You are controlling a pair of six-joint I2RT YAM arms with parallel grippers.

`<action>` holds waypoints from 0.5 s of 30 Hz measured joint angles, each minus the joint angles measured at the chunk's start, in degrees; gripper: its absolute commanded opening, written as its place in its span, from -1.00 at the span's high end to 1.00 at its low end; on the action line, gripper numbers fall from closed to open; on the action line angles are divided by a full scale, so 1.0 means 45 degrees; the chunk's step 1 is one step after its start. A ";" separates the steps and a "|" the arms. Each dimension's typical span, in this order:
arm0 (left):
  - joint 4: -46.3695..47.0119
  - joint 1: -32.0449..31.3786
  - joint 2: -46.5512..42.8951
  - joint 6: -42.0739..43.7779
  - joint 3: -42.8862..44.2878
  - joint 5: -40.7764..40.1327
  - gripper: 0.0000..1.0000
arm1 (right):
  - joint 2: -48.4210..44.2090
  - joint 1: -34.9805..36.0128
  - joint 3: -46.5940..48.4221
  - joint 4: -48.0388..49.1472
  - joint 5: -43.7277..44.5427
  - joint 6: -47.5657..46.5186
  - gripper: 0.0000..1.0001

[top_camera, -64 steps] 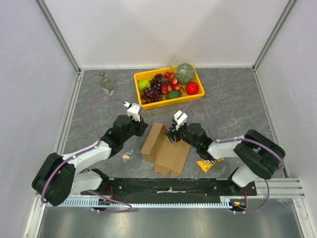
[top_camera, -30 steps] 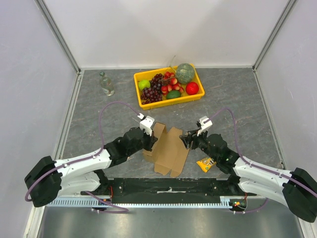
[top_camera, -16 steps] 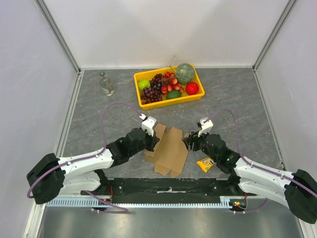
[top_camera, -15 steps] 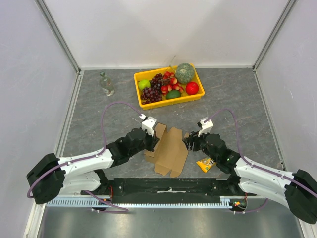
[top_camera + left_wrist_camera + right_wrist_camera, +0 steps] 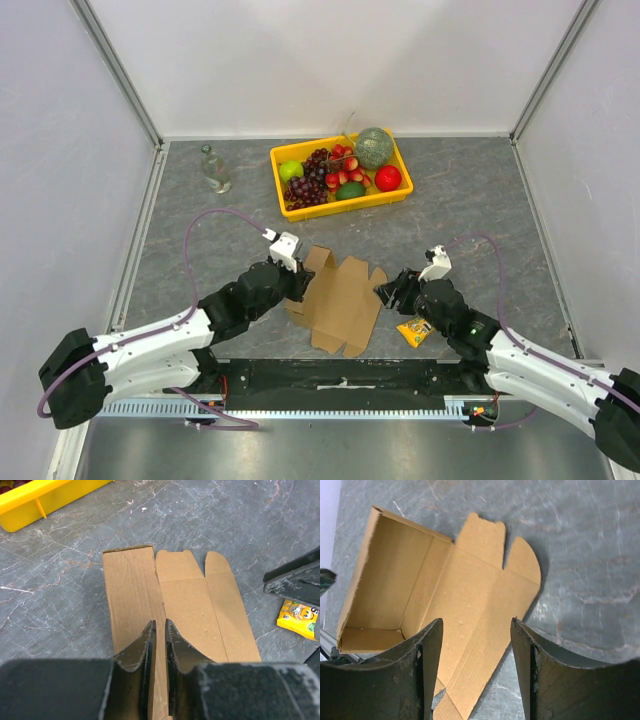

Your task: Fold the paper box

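The paper box (image 5: 340, 300) is a plain brown cardboard sheet lying between my arms, mostly flat. Its left panel is raised as a wall, and rounded flaps point toward the far side. It fills the left wrist view (image 5: 200, 610) and the right wrist view (image 5: 470, 590). My left gripper (image 5: 298, 280) is at the raised left panel. Its jaws (image 5: 160, 621) are closed to a thin slit over the crease, with cardboard showing through. My right gripper (image 5: 384, 291) is open and empty, hovering over the box's right edge (image 5: 476, 620).
A small yellow candy packet (image 5: 414, 331) lies right of the box under my right arm and shows in the left wrist view (image 5: 299, 619). A yellow fruit tray (image 5: 335, 207) stands at the back. A small clear bottle (image 5: 213, 168) stands at the back left.
My right gripper has drawn back to the right, to the box's right edge. My left gripper has shifted slightly right and nearer. The box's right part now lies flatter.
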 measured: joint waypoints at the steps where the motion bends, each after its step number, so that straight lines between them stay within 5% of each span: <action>1: 0.0000 0.0000 -0.0083 0.0000 0.0000 -0.0024 0.63 | 0.0015 0.0000 -0.0107 -0.0117 0.0005 0.0423 -0.26; 15: 0.0000 0.0000 -0.0597 -0.0039 -0.0272 -0.0316 0.63 | 0.0797 0.0000 -0.0889 -0.0918 -0.0243 0.3706 -0.13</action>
